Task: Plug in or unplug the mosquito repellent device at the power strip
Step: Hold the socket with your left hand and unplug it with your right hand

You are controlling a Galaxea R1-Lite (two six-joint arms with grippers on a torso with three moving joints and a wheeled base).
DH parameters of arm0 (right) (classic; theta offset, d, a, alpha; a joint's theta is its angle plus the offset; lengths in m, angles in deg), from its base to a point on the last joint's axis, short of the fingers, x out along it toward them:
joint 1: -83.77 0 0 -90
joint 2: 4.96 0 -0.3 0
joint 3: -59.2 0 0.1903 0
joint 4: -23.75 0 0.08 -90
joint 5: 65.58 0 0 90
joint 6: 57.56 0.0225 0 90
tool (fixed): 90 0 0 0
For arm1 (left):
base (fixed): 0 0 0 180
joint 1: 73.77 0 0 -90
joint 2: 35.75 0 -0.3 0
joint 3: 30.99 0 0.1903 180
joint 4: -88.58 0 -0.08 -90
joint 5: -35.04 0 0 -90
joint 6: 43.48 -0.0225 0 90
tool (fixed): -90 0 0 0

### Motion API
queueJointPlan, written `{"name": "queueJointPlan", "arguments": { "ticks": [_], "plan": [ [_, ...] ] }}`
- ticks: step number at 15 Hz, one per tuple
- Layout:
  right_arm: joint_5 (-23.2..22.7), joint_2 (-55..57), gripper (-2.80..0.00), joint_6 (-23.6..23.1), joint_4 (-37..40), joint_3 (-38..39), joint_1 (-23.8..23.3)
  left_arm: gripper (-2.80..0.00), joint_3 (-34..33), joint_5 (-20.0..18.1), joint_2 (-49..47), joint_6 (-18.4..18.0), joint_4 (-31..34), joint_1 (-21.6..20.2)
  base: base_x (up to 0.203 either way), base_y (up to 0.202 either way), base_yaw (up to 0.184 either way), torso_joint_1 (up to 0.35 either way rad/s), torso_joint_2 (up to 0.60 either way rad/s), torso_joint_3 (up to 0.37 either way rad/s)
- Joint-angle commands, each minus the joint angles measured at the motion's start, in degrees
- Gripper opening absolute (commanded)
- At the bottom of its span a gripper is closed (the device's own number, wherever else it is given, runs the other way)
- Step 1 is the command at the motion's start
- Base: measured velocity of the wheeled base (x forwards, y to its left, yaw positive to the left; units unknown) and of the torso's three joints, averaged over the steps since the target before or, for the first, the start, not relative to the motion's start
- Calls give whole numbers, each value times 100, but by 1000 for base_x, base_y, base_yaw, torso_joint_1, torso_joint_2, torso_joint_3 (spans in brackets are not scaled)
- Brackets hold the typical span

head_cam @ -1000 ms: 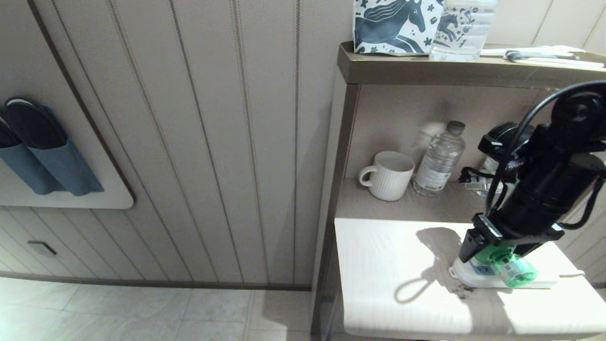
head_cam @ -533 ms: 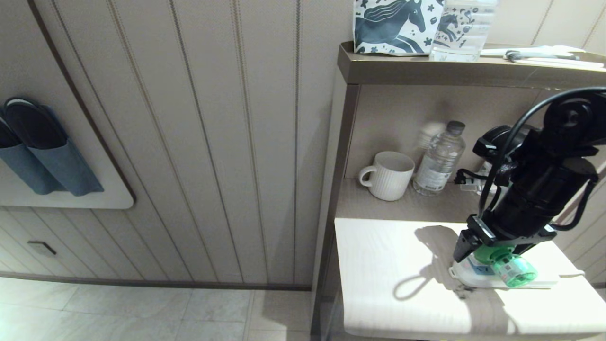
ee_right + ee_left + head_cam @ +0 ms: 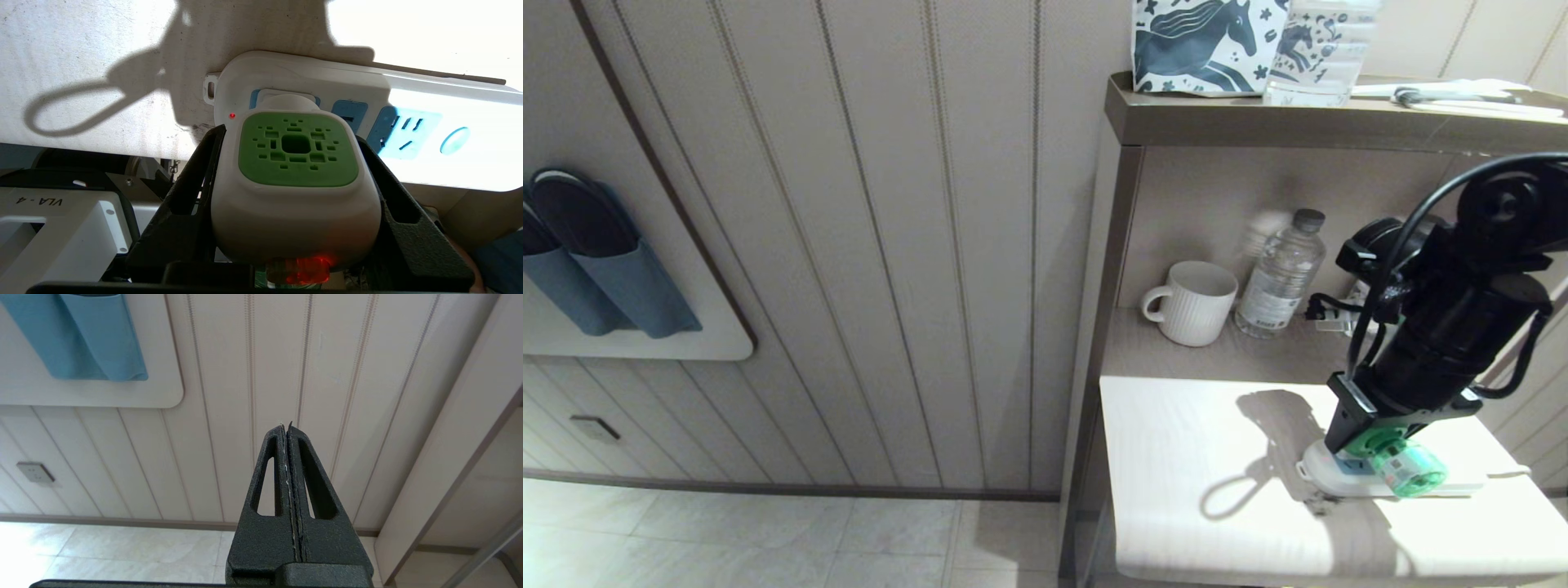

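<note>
On the far left, two blue pockets (image 3: 600,278) hung on a white wall board (image 3: 686,339), each with a dark slipper tucked in. The panelled wall (image 3: 890,245) ran right to a brown shelf unit (image 3: 1258,118).

The left gripper (image 3: 287,428) was out of the head view; its wrist camera showed it facing the wall above the tiled floor (image 3: 122,555), fingers pressed together with nothing between them.

On the top shelf stood a horse-print bag (image 3: 1205,45) and, just right of it, a clear container (image 3: 1327,57). In the recess below, a white ribbed mug (image 3: 1194,302) sat left of a water bottle (image 3: 1281,278), the two near each other but apart.

Nearer, on the pale table (image 3: 1201,490), the strip (image 3: 1319,474) lay flat towards the right edge. The repellent (image 3: 1401,465) stood plugged into the strip's left-end socket, its green bottle pointing right and towards the camera. In the right wrist view its white head with the green vented face (image 3: 296,149) sat against the socket, a small red light lit at its upper corner; further blue sockets and a blue button (image 3: 454,140) lay along the strip (image 3: 449,98) beyond.

The right gripper (image 3: 1372,429) reached down from the upper right onto the repellent. Its black fingers (image 3: 192,196) lay against both sides of the white head, clasping it.
</note>
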Motion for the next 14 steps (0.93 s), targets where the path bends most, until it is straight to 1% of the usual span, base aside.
{"name": "queueJointPlan", "arguments": {
  "ticks": [1, 4, 7, 10, 13, 14],
  "plan": [
    [-22, 17, -280, 1, 37, 26, 22, -280, 0, -2, 2, 0, -7, 0, 0, 0, 0, 0, 0, 0],
    [-51, 17, -280, 24, 37, 20, 163, -280, 0, -2, 2, 0, -7, 0, 0, 0, 0, 0, 0, 0],
    [-80, 3, -280, 239, 37, -69, 477, -280, 0, -2, 2, -9, -7, 0, 0, 0, 0, 0, 0, 0],
    [-63, 18, -280, 547, 37, -252, 990, -280, 0, -7, 2, -9, -7, 0, 0, 0, 0, 0, 0, 0],
    [-47, 174, -280, 953, 47, -564, 1507, -280, 0, -10, 2, -9, -7, 0, 0, 0, 0, 0, 0, 0],
    [-38, 243, -280, 1074, 57, -669, 1741, -280, 0, -11, 2, -9, -7, 0, 0, 0, 0, 0, 0, 0]
  ]
}}
